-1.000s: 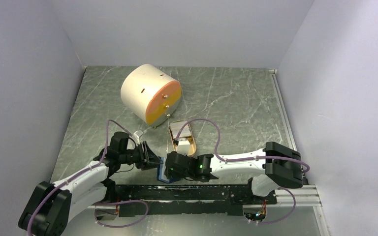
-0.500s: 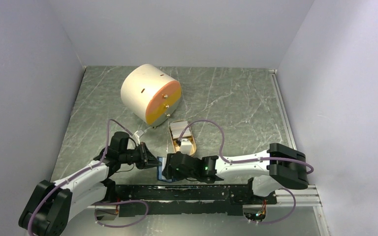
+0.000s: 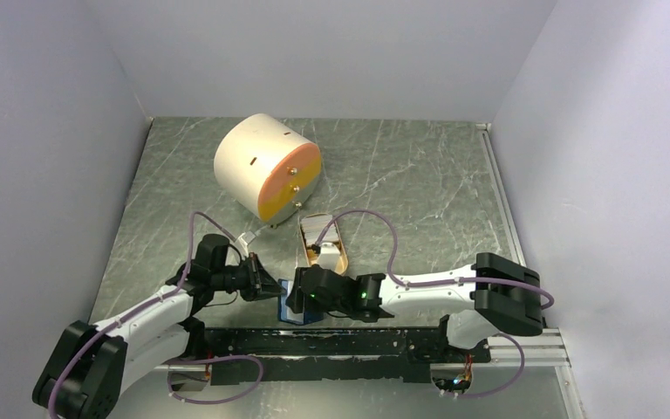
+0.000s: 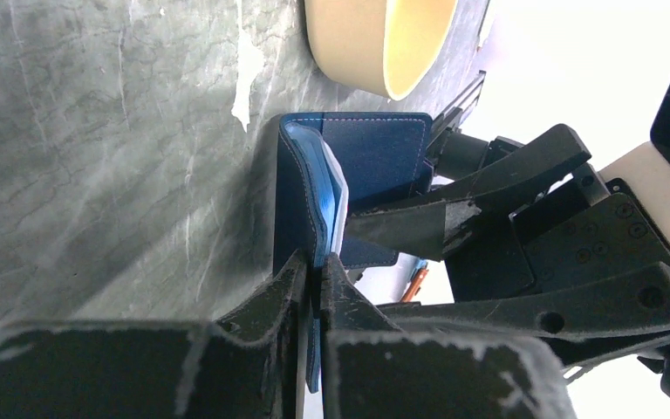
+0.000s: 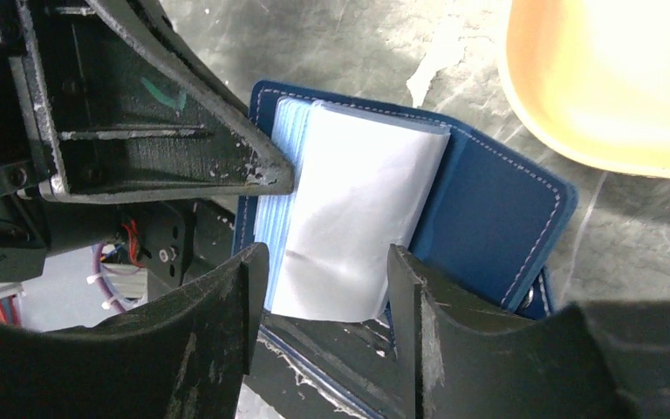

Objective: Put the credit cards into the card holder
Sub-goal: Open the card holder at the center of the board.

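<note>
Blue card holder [image 5: 497, 209] pinched tight in the left jaws, credit cards [image 5: 358, 209] lying lengthwise between the wide-set right jaws, pointing into the holder, gripped or not, can't tell.

Open dark blue card holder [image 5: 497, 218], whitish credit cards [image 5: 358, 209] on its inside

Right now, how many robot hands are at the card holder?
2. The left hand is clamped on one flap of the card holder; the right hand straddles the white sheet inside it, grip unclear.
</note>
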Robot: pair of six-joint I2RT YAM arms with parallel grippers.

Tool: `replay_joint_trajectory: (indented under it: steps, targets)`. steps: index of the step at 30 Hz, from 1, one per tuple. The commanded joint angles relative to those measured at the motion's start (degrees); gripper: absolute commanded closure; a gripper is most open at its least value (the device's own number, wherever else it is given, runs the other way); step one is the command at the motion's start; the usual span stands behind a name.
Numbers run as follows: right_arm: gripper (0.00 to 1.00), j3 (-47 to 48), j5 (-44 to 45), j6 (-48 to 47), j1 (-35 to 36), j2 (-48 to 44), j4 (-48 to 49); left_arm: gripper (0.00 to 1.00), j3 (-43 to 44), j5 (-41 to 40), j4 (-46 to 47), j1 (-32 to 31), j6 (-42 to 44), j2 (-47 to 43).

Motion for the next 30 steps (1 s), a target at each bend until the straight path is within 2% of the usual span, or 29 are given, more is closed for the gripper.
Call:
replay_joint_trajectory:
  steps: [1, 8, 14, 21, 25, 30]
  targets:
    - [0.44, -0.3, 1.5, 0.1, -1.0, 0.8, -0.6, 0.91, 2.0, 1.3, 0.2, -0.7, 0.7, 0.4]
    - [0.44, 0.0, -0.5, -0.5, -1.4, 2.4, 1.0, 0.91, 1.1, 2.9, 3.5, -1.6, -1.1, 1.3]
    - [0.46, 0.9, 1.0, 0.9, -1.5, 4.4, -3.6, 0.91, 0.2, 3.4, 5.7, -2.0, -2.3, 2.2]
    - [0.46, -2.2, 4.3, 2.3, -1.5, -1.6, -8.9, 0.91, 3.6, -0.4, -0.2, -2.4, 2.5, 6.0]
    - [0.43, -5.2, 4.1, 2.8, -1.5, -5.3, -8.7, 0.91, 4.4, -1.1, -0.7, -2.4, 3.2, 6.8]
    - [0.46, -7.1, 5.1, 3.5, -1.5, -7.6, -10.6, 0.91, 5.3, -1.8, -1.1, -2.5, 3.8, 8.1]
